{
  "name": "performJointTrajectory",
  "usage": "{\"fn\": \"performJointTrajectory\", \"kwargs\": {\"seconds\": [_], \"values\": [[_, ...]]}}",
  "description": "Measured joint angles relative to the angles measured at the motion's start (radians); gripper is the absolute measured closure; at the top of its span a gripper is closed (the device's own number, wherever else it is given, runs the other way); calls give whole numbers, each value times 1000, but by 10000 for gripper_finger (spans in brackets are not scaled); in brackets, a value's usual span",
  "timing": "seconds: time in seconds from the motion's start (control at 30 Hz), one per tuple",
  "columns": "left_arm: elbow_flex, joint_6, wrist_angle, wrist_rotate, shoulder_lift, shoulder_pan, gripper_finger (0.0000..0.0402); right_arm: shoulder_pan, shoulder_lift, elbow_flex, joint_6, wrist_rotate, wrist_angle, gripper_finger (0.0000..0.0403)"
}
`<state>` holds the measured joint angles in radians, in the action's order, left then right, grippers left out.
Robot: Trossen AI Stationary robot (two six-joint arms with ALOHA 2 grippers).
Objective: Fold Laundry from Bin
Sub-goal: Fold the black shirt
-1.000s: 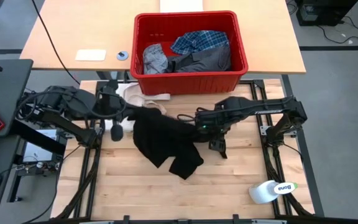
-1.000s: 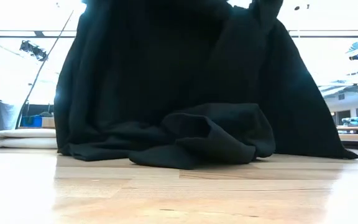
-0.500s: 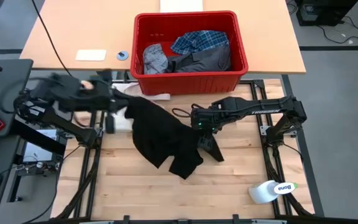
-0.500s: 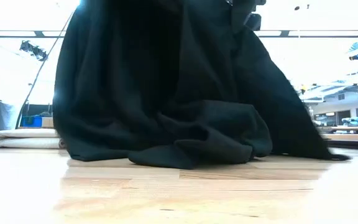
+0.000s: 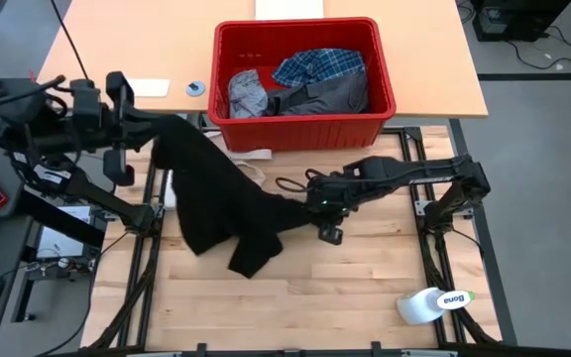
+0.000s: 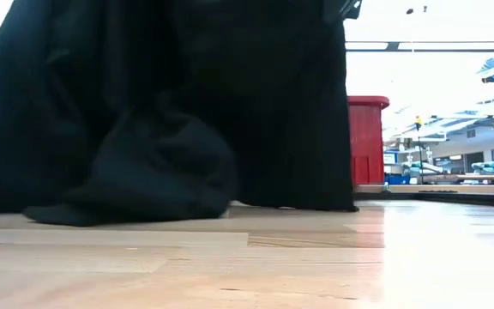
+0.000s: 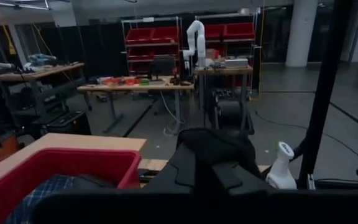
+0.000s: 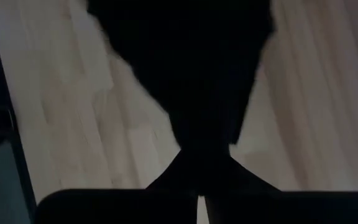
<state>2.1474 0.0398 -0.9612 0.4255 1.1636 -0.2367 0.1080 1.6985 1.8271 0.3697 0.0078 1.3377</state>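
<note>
One red bin (image 5: 302,130) holds three garments, plaid (image 5: 317,67), light grey (image 5: 248,95), dark grey (image 5: 327,97); in front of it one black garment (image 5: 228,201) stretches, rumpled, between left hand (image 5: 153,136) and right hand (image 5: 310,206), both clamped on it.
</note>
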Motion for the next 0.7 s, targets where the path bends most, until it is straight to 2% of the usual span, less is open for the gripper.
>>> {"fn": "performJointTrajectory", "kwargs": {"seconds": [0.2, 0.33, 0.43, 0.53, 0.63, 0.7], "values": [[8, -46, -60, 0, 1, 0, 392, -13, -6, 236, -31, 82, 229, 391], [8, -84, -112, -19, 1, 0, 392, -14, -42, 394, -53, 62, 221, 394], [8, -114, -112, -107, 1, -3, 392, -14, -73, 519, -30, 61, 226, 394], [8, -149, -108, -186, 1, -3, 392, -12, -160, 490, -14, 54, 132, 394], [8, -156, -79, -195, 1, -3, 392, -11, -234, 467, -24, 77, 76, 394], [8, -149, -27, -194, 1, -3, 392, -11, -272, 467, -47, 136, 50, 394]]}}
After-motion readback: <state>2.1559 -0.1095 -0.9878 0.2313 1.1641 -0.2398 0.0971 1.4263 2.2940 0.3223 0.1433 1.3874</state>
